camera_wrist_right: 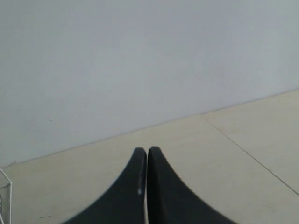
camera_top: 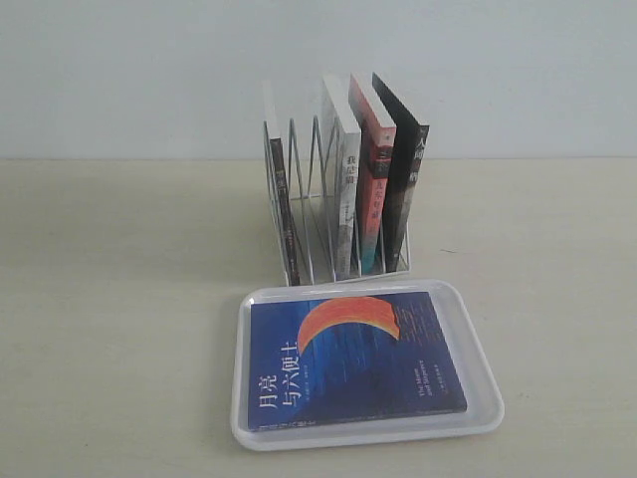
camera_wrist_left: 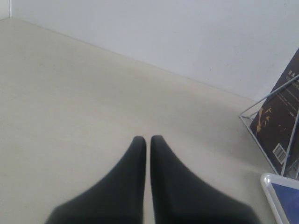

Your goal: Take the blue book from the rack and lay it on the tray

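Note:
The blue book [camera_top: 353,360] lies flat, cover up, inside the white tray [camera_top: 476,349] in front of the rack [camera_top: 309,189]. Its orange crescent and white title face up. A corner of the tray [camera_wrist_left: 270,183] with the blue book [camera_wrist_left: 288,198] shows in the left wrist view, beside the rack's wires [camera_wrist_left: 261,112]. My left gripper [camera_wrist_left: 148,138] is shut with nothing in it, over bare table away from the rack. My right gripper [camera_wrist_right: 146,150] is shut and empty too, over bare table facing the wall. Neither gripper appears in the exterior view.
The rack holds a thin dark book [camera_top: 282,204] on its left and a white-spined book [camera_top: 343,189], a red-spined book [camera_top: 373,184] and a black book [camera_top: 406,179] on its right. A pale wall stands behind the table. A rack wire [camera_wrist_right: 5,196] edges the right wrist view.

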You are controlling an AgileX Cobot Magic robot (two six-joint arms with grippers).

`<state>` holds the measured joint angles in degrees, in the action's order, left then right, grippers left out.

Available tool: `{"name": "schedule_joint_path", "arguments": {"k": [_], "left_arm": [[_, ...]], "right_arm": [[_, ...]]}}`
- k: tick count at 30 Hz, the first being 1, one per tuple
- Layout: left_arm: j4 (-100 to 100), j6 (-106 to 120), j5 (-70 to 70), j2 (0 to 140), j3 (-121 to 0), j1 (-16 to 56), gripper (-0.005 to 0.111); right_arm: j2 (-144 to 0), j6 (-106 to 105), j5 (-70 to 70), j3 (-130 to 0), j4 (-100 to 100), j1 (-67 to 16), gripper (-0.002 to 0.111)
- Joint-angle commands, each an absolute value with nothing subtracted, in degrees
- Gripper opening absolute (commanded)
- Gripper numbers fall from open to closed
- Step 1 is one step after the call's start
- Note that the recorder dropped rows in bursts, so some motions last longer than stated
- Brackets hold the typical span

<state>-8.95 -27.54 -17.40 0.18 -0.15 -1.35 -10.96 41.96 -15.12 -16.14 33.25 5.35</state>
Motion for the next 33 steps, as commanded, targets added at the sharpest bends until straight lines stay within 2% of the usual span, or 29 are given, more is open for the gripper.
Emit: {"name": "schedule_joint_path", "arguments": {"k": [1,5,10,13,20,29,33], "left_arm": [[-8.98,-27.29,-16.69,0.00,0.00,-1.49,0.004],[-8.98,-27.29,-16.69,0.00,0.00,-1.49,0.004],[-8.98,-27.29,-16.69,0.00,0.00,-1.49,0.004],[-8.98,-27.29,-16.69,0.00,0.00,-1.49,0.004],[-8.98,-27.29,-16.69,0.00,0.00,-1.49,0.004],[-8.98,-27.29,-16.69,0.00,0.00,-1.49,0.004],[-8.98,-27.29,-16.69,0.00,0.00,-1.49,0.004]], "right_arm": [[-9.83,41.86,-10.26,-14.95,33.09,5.62,0.000],[-8.59,37.39,-6.56,-14.73,30.43,5.62,0.000],[-6.47,8.42,-8.37,-14.73,7.36,5.62,0.000],[-6.46,0.00,-8.37,-14.73,-1.14,5.62,0.000],[-5.27,-0.56,-13.06,-14.24,-2.30,5.62,0.000],[0.00,1.26,-10.22,0.00,-2.67,5.62,0.000],[0.00,1.75,-16.97,0.00,-2.47,5.62,0.000]]}}
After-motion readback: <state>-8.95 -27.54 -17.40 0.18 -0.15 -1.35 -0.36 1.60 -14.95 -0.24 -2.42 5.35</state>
